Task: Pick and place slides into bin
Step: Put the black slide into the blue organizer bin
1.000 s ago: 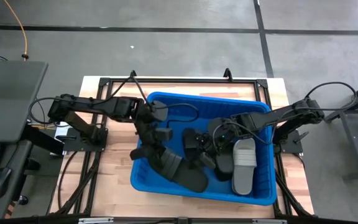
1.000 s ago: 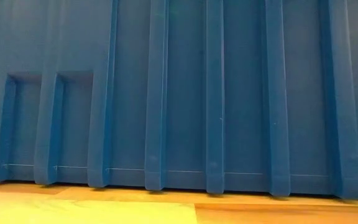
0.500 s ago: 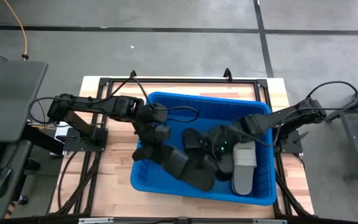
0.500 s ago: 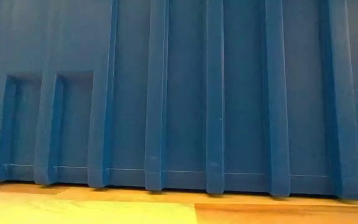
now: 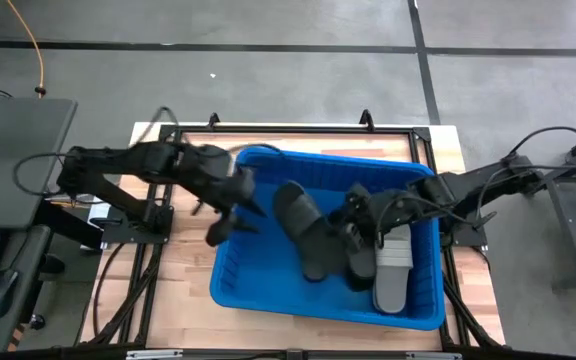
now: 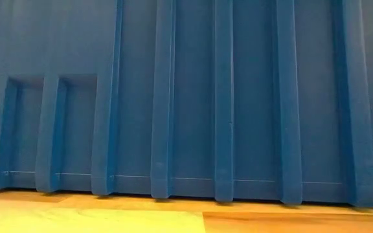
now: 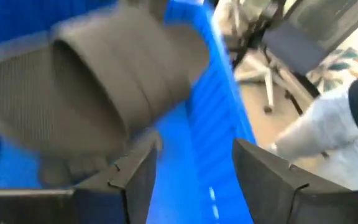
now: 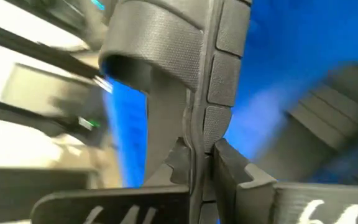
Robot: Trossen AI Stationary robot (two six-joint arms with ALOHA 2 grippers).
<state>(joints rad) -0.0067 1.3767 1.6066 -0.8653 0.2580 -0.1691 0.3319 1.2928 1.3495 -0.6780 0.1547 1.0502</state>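
Progress: several slip-on rubber slides, black ones [image 5: 303, 225] and a light grey one [image 5: 393, 265], already lie inside the large rectangular bright blue plastic bin [image 5: 268, 300]; no sandal shows on the bare wooden table top [image 5: 183, 285] around it, so by my reading the task is near its end
Left to do: as far as the pictures show, only the sandal in the right arm's grip remains to be let go; the low view is filled by the bin's ribbed wall and adds nothing
Left gripper [image 5: 230, 212]: at the bin's left wall, near the rim; in its own wrist view its two dark fingers [image 7: 135, 177] stand spread with nothing between them, a black sandal lying free beyond them inside the bin
Right gripper [image 5: 360, 215]: reaching into the bin's right half, among the black sandals; its wrist view shows the jaws pressed together on the edge of a black sandal [image 8: 166, 56], pinching it
Bin position: in the middle of the table, between the two arms
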